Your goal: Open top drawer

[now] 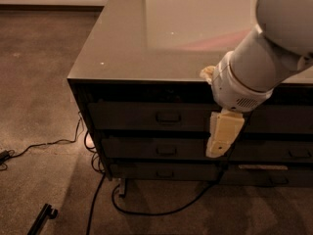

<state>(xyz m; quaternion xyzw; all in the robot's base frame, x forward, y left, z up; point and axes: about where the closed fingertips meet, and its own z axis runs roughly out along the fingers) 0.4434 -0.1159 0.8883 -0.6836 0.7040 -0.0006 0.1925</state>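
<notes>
The top drawer (132, 116) is a wide dark front under the counter's edge, and it sits closed and flush. Its small rectangular loop handle (167, 116) is at the centre. My gripper (222, 136), cream coloured, hangs from the white arm (254, 72) and points down in front of the drawer row. It is to the right of the handle and a little lower, and it overlaps the right end of the top drawer front and the second drawer. It does not touch the handle.
Two shorter drawers (166, 151) lie below the top one, and more drawer fronts (293, 153) to the right. The glossy counter top (161, 28) overhangs them. Black cables (98, 199) trail over the carpet at the cabinet's foot. A dark bar (41, 218) lies at the lower left.
</notes>
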